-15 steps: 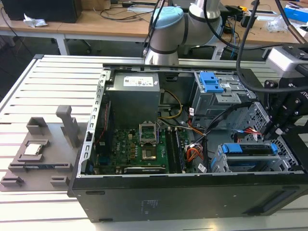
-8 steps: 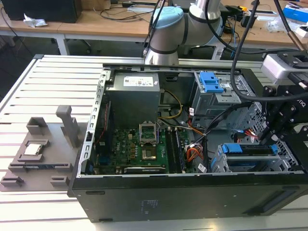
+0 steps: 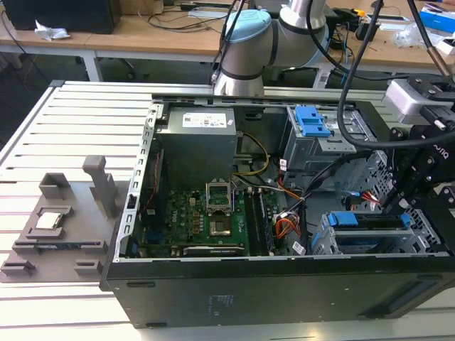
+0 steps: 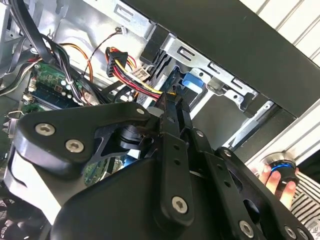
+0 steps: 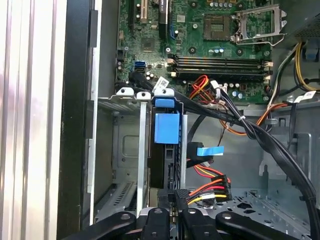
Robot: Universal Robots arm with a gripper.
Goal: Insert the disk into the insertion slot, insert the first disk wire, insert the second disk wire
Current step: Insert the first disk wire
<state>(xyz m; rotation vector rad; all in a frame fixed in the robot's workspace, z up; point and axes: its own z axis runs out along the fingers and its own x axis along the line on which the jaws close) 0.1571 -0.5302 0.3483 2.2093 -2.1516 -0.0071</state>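
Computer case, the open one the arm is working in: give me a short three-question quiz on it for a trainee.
1. True or false: the disk already sits in the insertion slot.
2. Which is nearest the gripper? A a screwdriver; B the red, yellow and black wires; C a loose screw.
3. In the exterior view, on which side of the disk does the motherboard lie?
Key: 1 true; 2 B; 3 the exterior view's left.
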